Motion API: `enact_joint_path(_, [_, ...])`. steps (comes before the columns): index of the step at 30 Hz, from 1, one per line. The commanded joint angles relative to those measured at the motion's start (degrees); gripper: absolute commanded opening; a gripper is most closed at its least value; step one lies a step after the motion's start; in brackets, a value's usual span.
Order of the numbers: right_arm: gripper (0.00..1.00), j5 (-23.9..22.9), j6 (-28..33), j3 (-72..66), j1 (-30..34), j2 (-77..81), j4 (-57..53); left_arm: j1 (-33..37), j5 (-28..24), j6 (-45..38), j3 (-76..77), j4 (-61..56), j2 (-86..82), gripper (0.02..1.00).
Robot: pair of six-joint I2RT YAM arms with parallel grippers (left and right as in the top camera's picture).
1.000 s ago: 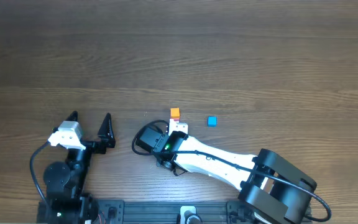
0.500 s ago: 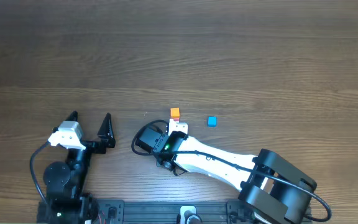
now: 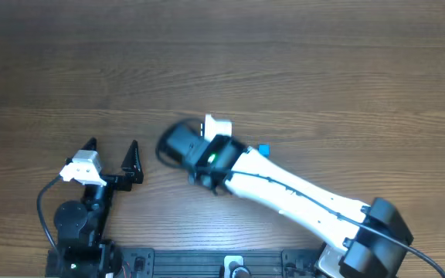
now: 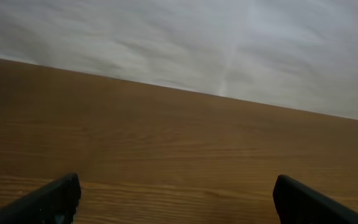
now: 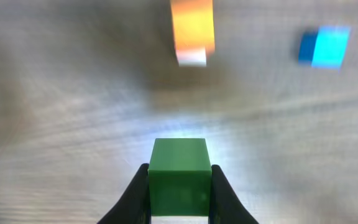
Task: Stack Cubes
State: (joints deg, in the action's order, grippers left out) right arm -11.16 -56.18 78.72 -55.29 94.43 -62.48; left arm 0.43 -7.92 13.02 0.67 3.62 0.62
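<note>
**Green cube clamped in the right claw, two cubes lying beyond it**

The small green plastic cube (image 5: 179,163) sits squeezed between the two dark fingers of the right gripper (image 5: 179,183), which press on its opposite sides. It is held clear of the brown wooden table (image 3: 323,69).

In the right wrist view, a small orange cube (image 5: 192,25) with a white patch on its near end lies beyond the green one. A small blue cube (image 5: 325,46) lies well apart from the orange one, to its side.

From above, the white right arm (image 3: 300,193) reaches across the middle, and the blue cube's edge peeks out just beside it.

The left gripper (image 3: 113,144) rests near its base with its claw spread wide. Its own camera shows the two black fingertips (image 4: 55,199) far apart over bare wood.
</note>
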Motion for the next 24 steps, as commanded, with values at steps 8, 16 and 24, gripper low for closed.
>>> enact_joint_path(8, [0.012, 1.31, 12.63, 11.10, 10.32, 5.49, -0.33, 0.28, 0.48, -0.81, -0.33, 0.04, -0.46, 1.000])
enact_joint_path(16, [0.012, 2.97, 12.57, 12.13, 10.86, 10.69, -2.14, 0.28, 0.48, -0.81, -0.33, 0.04, -0.46, 1.000])
enact_joint_path(24, [0.009, 3.76, 12.52, 11.98, 11.10, 11.39, -3.08, 0.28, 0.48, -0.81, -0.33, 0.04, -0.46, 1.000])
